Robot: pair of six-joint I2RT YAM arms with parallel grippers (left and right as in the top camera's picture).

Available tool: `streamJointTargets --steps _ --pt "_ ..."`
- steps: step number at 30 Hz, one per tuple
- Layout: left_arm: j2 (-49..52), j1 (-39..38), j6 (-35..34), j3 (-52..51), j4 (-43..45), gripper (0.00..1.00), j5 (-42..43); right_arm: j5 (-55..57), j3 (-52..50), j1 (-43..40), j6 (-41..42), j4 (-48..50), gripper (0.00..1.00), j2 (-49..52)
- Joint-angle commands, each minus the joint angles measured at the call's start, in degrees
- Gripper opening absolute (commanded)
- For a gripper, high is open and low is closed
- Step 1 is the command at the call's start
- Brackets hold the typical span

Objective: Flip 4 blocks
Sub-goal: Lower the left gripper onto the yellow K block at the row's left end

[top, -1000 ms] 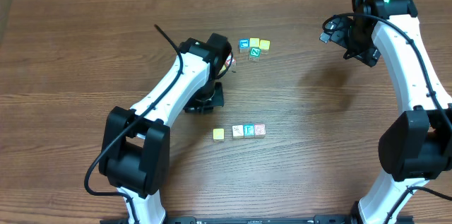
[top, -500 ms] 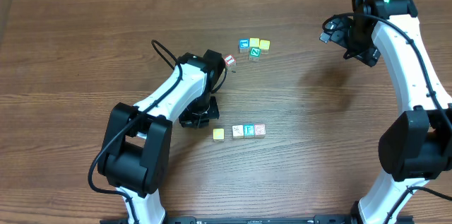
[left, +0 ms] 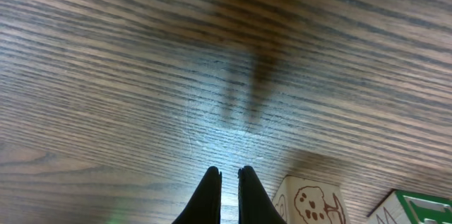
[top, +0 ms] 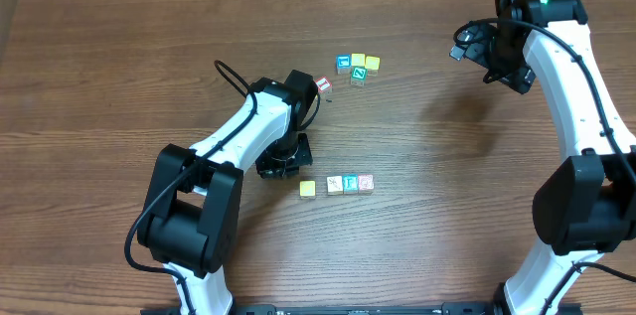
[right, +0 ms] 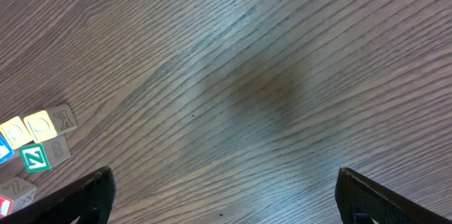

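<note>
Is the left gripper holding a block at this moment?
No: in the left wrist view the left gripper is shut with nothing between its jaws, and the cream block lies on the table beside it.

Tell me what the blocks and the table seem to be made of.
Blocks: probably wood, matte, with printed coloured faces; the left wrist view shows one pale cream face with a brown drawing. Table: wood or wood-look laminate, cannot tell which; brown grain lines run across it, with a soft glare suggesting a slight sheen.
</note>
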Motion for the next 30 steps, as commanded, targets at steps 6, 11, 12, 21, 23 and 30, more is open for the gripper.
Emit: streamJointTargets --steps 6,11,12,21,23,30 --pt "-1.0 0.0 -0.8 -0.9 -1.0 0.04 1.0 0.6 0.4 -0.1 -0.2 0.2 1.00 -0.6" --pt "-1.0 -0.1 -0.8 -1.2 -0.7 0.04 1.1 0.6 0.4 -0.1 -0.2 0.2 1.00 -0.6" --pt "-1.0 -0.1 -0.8 -1.2 -0.6 0.04 1.3 0.6 0.3 -0.1 -0.2 0.2 1.00 -0.6" --pt "-1.0 -0.2 -0.6 -2.3 -2.2 0.04 4.6 0.6 0.4 -0.1 -0.2 0.2 1.00 -0.6" --pt "-1.0 -0.2 -0.3 -2.6 -2.2 0.04 5.8 0.6 0.4 -0.1 -0.2 0.2 1.00 -0.6" --pt "-1.0 -0.8 -0.3 -3.0 -0.2 0.04 7.1 0.6 0.3 -0.1 -0.2 0.2 1.00 -0.6"
